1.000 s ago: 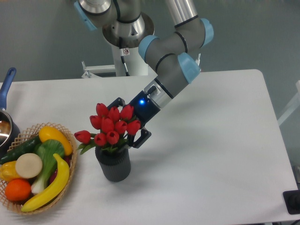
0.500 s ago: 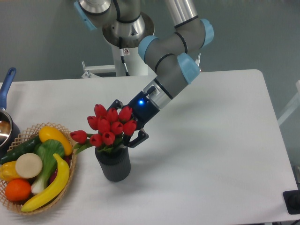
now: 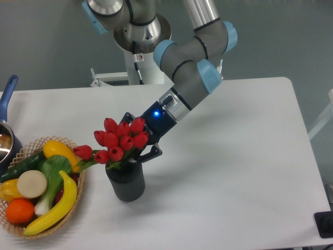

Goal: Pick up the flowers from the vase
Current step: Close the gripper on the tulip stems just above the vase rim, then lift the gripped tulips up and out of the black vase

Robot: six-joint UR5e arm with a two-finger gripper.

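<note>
A basket [image 3: 78,156] of produce sits at nine o'clock of the vase [image 3: 126,182]; the flowers [image 3: 117,141] rise from its mouth, leaning left. I see my gripper [image 3: 139,139] behind the blooms; whether it grips, I cannot tell.

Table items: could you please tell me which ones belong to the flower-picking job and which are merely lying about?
Part of the job:
- flowers, standing in the vase
- vase
- hand, reaching in behind the blooms

Just lying about:
- wicker basket of produce: banana, orange, leafy vegetable
- pot at the left edge
</note>
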